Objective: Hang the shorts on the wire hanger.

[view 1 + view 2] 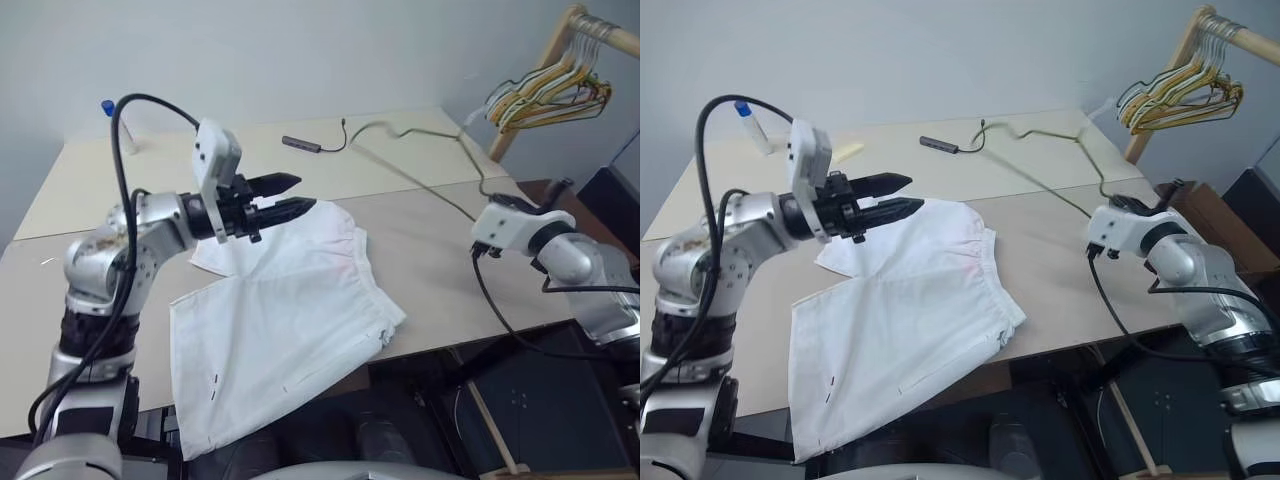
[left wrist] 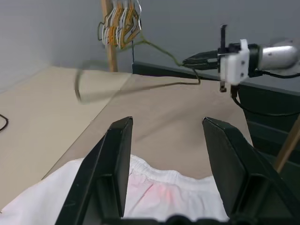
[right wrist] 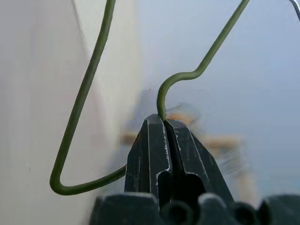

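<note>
The shorts [image 1: 285,320], white and thin, lie spread flat on the beige table [image 1: 430,255], the gathered waistband toward the table's middle and one leg hanging slightly over the near edge; small dark marks sit near that lower hem. The wire hanger [image 1: 1060,160], a thin greenish-grey triangle of bare wire, is raised above the table's right half, well apart from the shorts, its far corner pointing toward the back. The right gripper [image 3: 165,123] is pressed closed on the wire, pinching it near the bend at one outer corner, as the right wrist view shows with the two black fingers meeting around the strand. The left gripper [image 1: 285,197] hovers level well above the waistband end of the shorts, its two black fingers [image 2: 117,159] parted to a middling width with nothing between them; the left wrist view looks between them at the pink-tinged waistband and, beyond, at the right gripper with the hanger. On the far half of the table lie a dark slim device with a black cable [image 1: 302,145] and a blue-capped object [image 1: 108,106] at the left. At upper right, a wooden rail [image 1: 600,25] carries a bunch of yellow, green and white hangers [image 1: 545,95].
</note>
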`<state>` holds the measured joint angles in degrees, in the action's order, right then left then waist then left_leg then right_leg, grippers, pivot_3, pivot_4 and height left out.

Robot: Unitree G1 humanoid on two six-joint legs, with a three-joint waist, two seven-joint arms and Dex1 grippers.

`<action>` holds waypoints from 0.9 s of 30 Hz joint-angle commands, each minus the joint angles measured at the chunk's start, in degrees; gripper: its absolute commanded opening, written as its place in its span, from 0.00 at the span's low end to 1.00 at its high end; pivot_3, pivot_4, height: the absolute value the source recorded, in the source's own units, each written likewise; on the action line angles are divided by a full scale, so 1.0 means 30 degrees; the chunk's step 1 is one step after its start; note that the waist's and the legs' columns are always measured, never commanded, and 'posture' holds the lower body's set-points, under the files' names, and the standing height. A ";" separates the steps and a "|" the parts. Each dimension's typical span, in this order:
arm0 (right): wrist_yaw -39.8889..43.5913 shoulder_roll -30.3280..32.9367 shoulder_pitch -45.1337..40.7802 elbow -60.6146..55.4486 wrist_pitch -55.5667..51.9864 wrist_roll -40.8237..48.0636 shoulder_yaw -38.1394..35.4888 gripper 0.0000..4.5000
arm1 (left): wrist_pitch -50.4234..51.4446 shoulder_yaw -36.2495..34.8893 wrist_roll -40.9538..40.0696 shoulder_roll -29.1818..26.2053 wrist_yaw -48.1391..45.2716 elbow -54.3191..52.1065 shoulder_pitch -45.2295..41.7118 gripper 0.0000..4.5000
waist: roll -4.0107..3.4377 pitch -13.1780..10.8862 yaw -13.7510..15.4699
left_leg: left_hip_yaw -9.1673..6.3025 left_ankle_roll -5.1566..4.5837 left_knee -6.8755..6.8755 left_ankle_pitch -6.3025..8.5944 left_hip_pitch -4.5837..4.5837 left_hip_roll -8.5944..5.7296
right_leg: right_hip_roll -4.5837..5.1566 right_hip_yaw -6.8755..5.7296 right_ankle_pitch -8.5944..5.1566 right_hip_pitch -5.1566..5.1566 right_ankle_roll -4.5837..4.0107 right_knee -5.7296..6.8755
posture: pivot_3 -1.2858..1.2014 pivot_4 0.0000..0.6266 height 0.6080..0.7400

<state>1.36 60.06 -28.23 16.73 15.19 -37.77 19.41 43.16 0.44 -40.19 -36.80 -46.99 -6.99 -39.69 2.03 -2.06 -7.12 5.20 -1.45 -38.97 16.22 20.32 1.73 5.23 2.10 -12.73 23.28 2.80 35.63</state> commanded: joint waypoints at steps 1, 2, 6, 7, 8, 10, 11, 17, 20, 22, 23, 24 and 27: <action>-0.4185 0.0444 -0.1434 0.1319 0.3419 -0.3280 0.0387 0.00 | -0.0001 0.0428 0.0726 0.0250 -0.0823 0.1548 -0.1518 0.57 | 0.0003 -0.0001 -0.0196 | 0.0006 0.0000 0.0001 -0.0001 0.0001 -0.0005 | 0.0003 0.0009 0.0000 0.0004 0.0001 -0.0006 | 0.46 0.00 1.00; -0.4901 0.0409 -0.1719 0.1571 0.3982 -0.3827 0.0495 0.00 | -0.0175 0.0694 0.1014 0.0260 -0.1239 0.1974 -0.1758 0.57 | 0.0003 -0.0001 -0.0309 | 0.0009 0.0000 0.0003 0.0000 -0.0004 -0.0004 | 0.0000 0.0023 0.0000 0.0002 0.0002 -0.0011 | 0.46 0.00 1.00; -0.5362 0.0059 -0.2392 0.1508 0.5503 -0.4288 0.0309 0.00 | -0.0511 0.2077 0.2062 0.0146 -0.3351 0.3149 -0.2273 0.57 | 0.0003 -0.0001 -0.0756 | -0.0003 0.0002 0.0009 -0.0002 -0.0005 0.0000 | -0.0001 0.0044 0.0000 -0.0006 0.0009 -0.0031 | 0.46 0.00 1.00; -0.5417 -0.0017 -0.2513 0.1456 0.5692 -0.4426 0.0260 0.00 | -0.0673 0.2486 0.2373 0.0049 -0.3981 0.3397 -0.2345 0.57 | 0.0003 -0.0001 -0.0860 | -0.0008 0.0002 0.0008 -0.0002 -0.0004 0.0000 | -0.0001 0.0049 0.0001 -0.0008 0.0013 -0.0037 | 0.46 0.00 1.00; -0.5507 -0.0078 -0.2661 0.1361 0.5970 -0.4542 0.0203 0.00 | -0.0879 0.3048 0.2838 -0.0082 -0.4660 0.3683 -0.2444 0.57 | 0.0003 -0.0001 -0.0996 | -0.0015 0.0001 0.0008 -0.0002 -0.0004 0.0000 | 0.0000 0.0049 0.0004 -0.0014 0.0019 -0.0049 | 0.46 0.00 1.00; -0.5623 -0.0250 -0.2863 0.1105 0.6285 -0.4654 0.0009 0.00 | -0.1278 0.3751 0.3725 0.0066 -0.5180 0.4394 -0.2688 0.57 | 0.0004 -0.0001 -0.1129 | -0.0012 -0.0002 0.0007 0.0000 -0.0003 -0.0005 | 0.0006 0.0056 0.0016 -0.0021 0.0038 -0.0066 | 0.46 0.00 1.00; -0.5614 -0.0311 -0.2944 0.0963 0.6401 -0.4683 -0.0076 0.00 | -0.0990 0.4188 0.4199 0.0129 -0.5219 0.4808 -0.3038 0.57 | 0.0005 -0.0002 -0.1155 | -0.0012 -0.0005 0.0006 0.0002 -0.0004 -0.0004 | 0.0005 0.0059 0.0020 -0.0026 0.0043 -0.0073 | 0.46 0.00 1.00; -0.5354 -0.0480 -0.3038 0.0542 0.6662 -0.4804 -0.0351 0.00 | -0.2567 0.3915 0.5088 0.1280 -0.5948 0.6526 -0.3482 0.57 | 0.0004 -0.0002 -0.1168 | -0.0008 -0.0040 0.0005 0.0021 0.0002 -0.0002 | 0.0010 0.0060 0.0035 -0.0037 0.0064 -0.0114 | 0.45 0.00 1.00; -0.5275 -0.0410 -0.2826 0.0809 0.6609 -0.4888 -0.0364 0.00 | -0.3054 0.2667 0.3899 0.1152 -0.7599 0.6205 -0.3140 0.57 | 0.0004 -0.0002 -0.1296 | -0.0003 -0.0054 0.0003 0.0029 0.0034 0.0005 | 0.0010 0.0062 0.0042 -0.0020 0.0069 -0.0142 | 0.45 0.00 1.00; -0.5232 -0.0339 -0.2654 0.0818 0.6595 -0.4864 -0.0412 0.00 | -0.2916 0.1677 0.2902 0.0729 -0.8768 0.5950 -0.2812 0.64 | 0.0004 -0.0002 -0.1451 | 0.0000 -0.0065 0.0004 0.0035 0.0040 0.0007 | 0.0012 0.0064 0.0042 -0.0019 0.0071 -0.0153 | 0.45 0.00 1.00; -0.5216 -0.0312 -0.2591 0.0762 0.6604 -0.4838 -0.0447 0.00 | -0.2759 0.1220 0.2526 0.0572 -0.9107 0.5993 -0.2764 0.69 | 0.0004 -0.0002 -0.1562 | 0.0001 -0.0067 0.0005 0.0037 0.0041 0.0009 | 0.0013 0.0066 0.0043 -0.0019 0.0072 -0.0159 | 0.45 0.00 1.00; -0.5207 -0.0292 -0.2540 0.0712 0.6617 -0.4818 -0.0485 0.00 | -0.2640 0.0938 0.2306 0.0484 -0.9286 0.6017 -0.2737 0.74 | 0.0003 -0.0002 -0.1607 | 0.0000 -0.0069 0.0004 0.0038 0.0040 0.0015 | 0.0012 0.0066 0.0043 -0.0020 0.0072 -0.0159 | 0.45 0.00 1.00; -0.5163 -0.0411 -0.2616 0.0703 0.6691 -0.4782 -0.0549 0.00 | -0.3384 0.0726 0.3451 0.0905 -0.7884 0.7415 -0.3243 0.95 | 0.0004 -0.0001 -0.1649 | 0.0002 -0.0070 -0.0005 0.0038 0.0035 0.0014 | 0.0020 0.0071 0.0053 -0.0029 0.0087 -0.0154 | 0.45 0.00 1.00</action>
<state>-13.70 58.52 -34.94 20.17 34.84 -52.83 20.67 34.74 3.58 -31.21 -34.52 -72.61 13.62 -47.78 2.05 -2.07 -12.07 5.20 -1.67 -38.98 16.34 20.36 1.75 5.32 2.32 -12.55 23.12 3.10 35.17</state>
